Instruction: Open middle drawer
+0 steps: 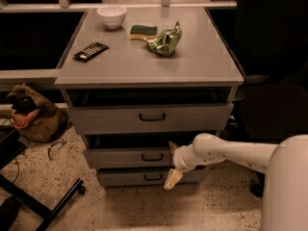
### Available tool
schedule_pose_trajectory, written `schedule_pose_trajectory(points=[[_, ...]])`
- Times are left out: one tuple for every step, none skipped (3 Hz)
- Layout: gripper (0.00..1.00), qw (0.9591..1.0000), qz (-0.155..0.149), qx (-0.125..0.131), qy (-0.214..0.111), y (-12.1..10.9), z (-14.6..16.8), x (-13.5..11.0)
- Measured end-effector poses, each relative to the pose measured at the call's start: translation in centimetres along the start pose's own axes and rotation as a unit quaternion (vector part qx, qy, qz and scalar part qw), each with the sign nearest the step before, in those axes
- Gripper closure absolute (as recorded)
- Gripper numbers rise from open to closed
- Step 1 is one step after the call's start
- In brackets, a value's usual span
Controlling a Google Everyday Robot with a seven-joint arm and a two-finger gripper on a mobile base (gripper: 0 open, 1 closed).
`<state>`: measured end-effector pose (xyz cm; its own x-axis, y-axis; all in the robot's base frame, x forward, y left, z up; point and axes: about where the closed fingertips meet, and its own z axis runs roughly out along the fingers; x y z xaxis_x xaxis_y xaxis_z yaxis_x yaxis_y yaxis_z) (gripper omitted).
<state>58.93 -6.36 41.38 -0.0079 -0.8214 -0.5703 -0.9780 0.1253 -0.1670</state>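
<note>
The grey cabinet [144,69] has three drawers. The middle drawer [115,158] is shallow, with a small black loop handle [152,156] at its centre. It stands a little forward of the cabinet, with a dark gap above it. My gripper [172,162] on the white arm [226,153] is at the right part of the middle drawer's front, just right of the handle. One cream finger [172,178] points down over the lowest drawer [144,177] and the other finger [172,145] sticks up by the drawer's top edge.
The top drawer [149,118] with a larger handle is slightly out. On the cabinet top lie a white bowl [111,15], a green sponge [143,31], a green chip bag [164,41] and a black remote [91,51]. A brown bag [31,114] and a chair base [43,201] stand on the floor at left.
</note>
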Motion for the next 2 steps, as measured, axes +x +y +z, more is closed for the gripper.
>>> schedule_pose_trajectory(points=[[0.00,0.9991,0.021,-0.036,0.001,3.16,-1.27,-0.23],[0.00,0.9991,0.021,-0.036,0.001,3.17,-1.27,-0.23]])
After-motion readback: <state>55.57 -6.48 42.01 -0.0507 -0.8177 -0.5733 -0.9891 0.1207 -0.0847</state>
